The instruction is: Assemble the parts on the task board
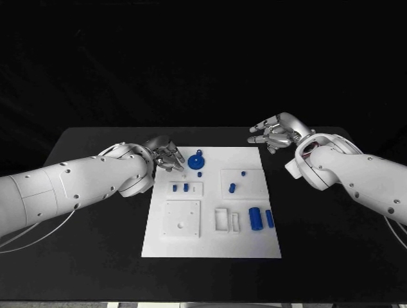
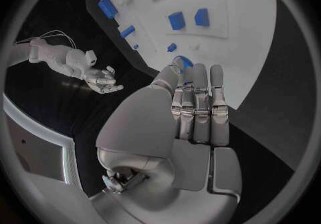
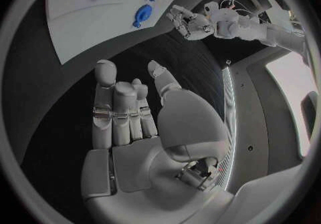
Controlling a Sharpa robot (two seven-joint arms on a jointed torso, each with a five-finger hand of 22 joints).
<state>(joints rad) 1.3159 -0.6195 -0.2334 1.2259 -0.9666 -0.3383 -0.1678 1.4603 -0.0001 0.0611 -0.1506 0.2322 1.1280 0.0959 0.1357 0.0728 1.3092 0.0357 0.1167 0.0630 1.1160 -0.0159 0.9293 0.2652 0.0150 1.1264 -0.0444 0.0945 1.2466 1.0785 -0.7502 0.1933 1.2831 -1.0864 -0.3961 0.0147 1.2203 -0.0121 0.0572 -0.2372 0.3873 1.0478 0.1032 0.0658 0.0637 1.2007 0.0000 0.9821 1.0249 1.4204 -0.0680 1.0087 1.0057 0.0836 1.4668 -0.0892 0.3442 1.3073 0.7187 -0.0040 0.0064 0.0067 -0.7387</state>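
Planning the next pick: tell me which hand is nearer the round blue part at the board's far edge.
Left. The left hand hovers just beside the round blue part; the right hand hangs past the task board's far right corner.

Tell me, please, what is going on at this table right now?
A two-armed robot is working at a white task board lying on a black table. Its left hand is at the board's far left corner, fingers reaching down beside a round blue part there; whether it touches that part cannot be told. The right hand hangs over the table beyond the board's far right corner, fingers apart and holding nothing. Other blue parts, including a larger cylinder, lie on the board.
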